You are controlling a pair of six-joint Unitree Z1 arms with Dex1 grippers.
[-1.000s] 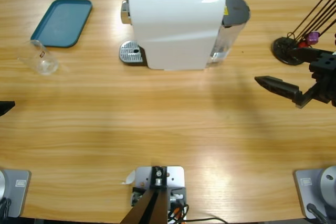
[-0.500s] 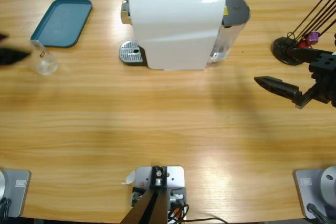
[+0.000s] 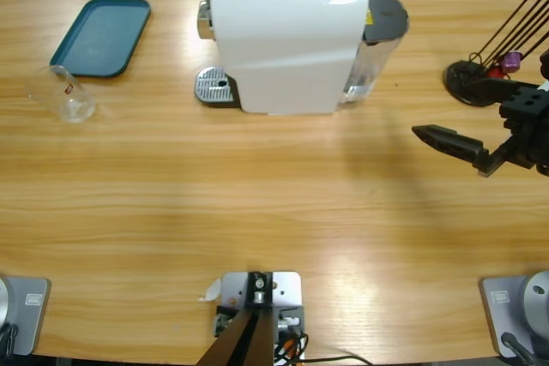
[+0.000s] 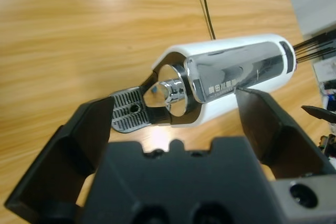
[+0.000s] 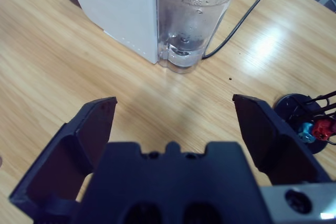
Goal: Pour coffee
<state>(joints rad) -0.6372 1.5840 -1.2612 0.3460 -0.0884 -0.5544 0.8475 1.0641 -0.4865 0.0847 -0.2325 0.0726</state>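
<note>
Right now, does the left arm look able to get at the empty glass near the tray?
Probably yes. The glass stands alone on bare table beside the teal tray, nothing crowding it, and the left gripper has open jaws holding nothing.

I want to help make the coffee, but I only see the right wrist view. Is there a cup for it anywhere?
Observer: Yes, a clear glass stands near a teal tray, apart from the coffee machine.
Operator: Is anything under the spout?
Observer: No, the drip grate is bare.
Operator: Where's the left claw?
Observer: Open, facing the spout from the front.
</note>
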